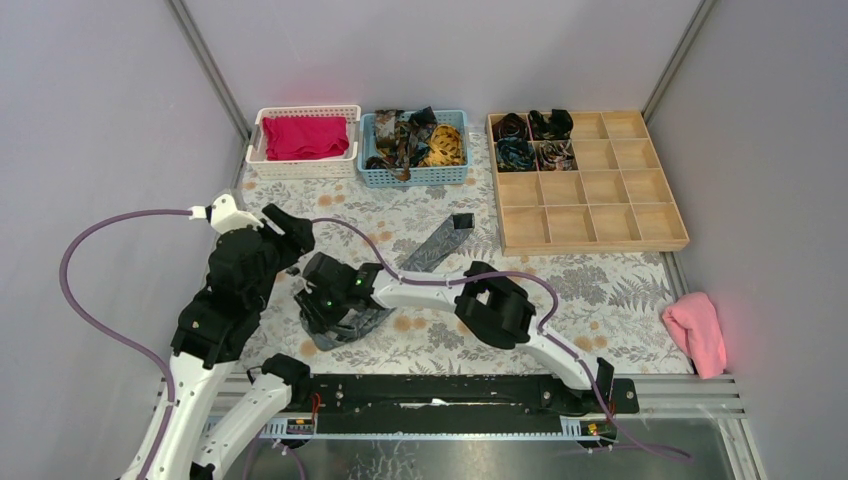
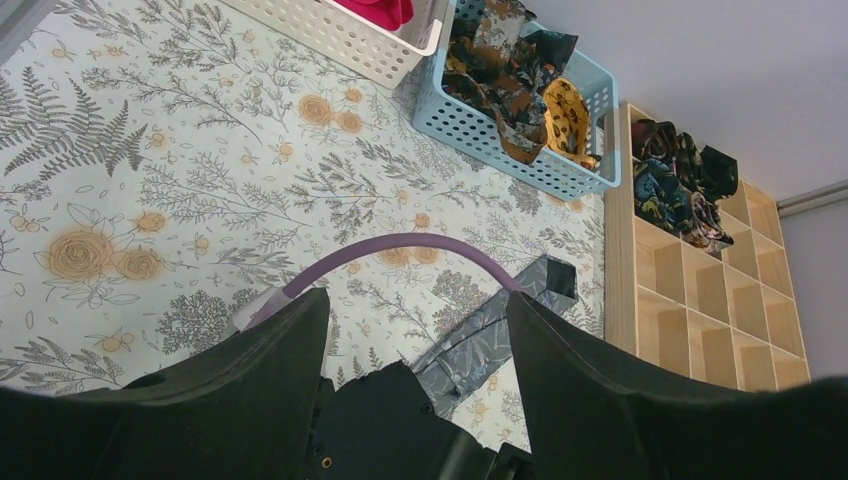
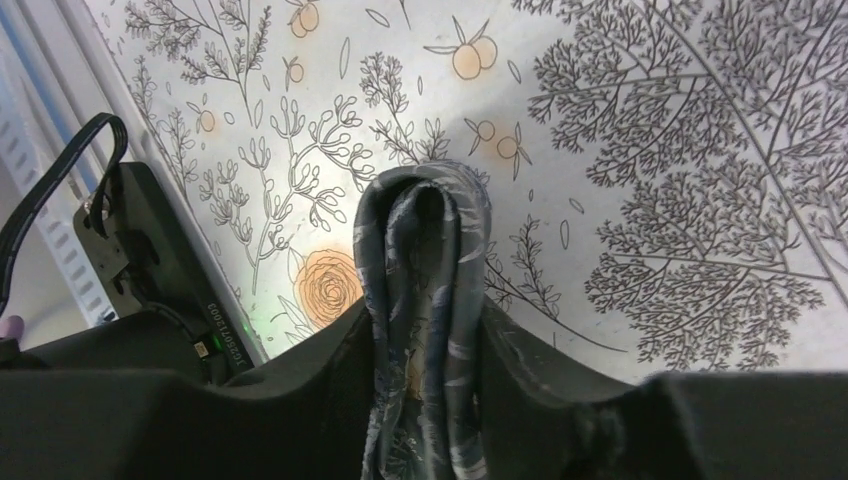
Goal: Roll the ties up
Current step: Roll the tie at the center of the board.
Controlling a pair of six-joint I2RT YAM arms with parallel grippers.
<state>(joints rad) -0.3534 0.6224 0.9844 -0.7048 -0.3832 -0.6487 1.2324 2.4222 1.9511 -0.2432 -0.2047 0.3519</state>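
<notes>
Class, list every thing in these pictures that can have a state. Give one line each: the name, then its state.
grey tie: unrolled, near end folded and pinched
right gripper: shut on grey tie
left gripper: open, empty
blue basket: holds loose ties
white basket: holds magenta cloth
wooden tray: four back-left compartments hold rolled ties, rest empty
pink cloth: crumpled at the table's right edge

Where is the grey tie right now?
In the top view the grey tie lies diagonally, left of centre, just nearer the arms than the blue basket; its folded near end is pinched in the right gripper.
</notes>
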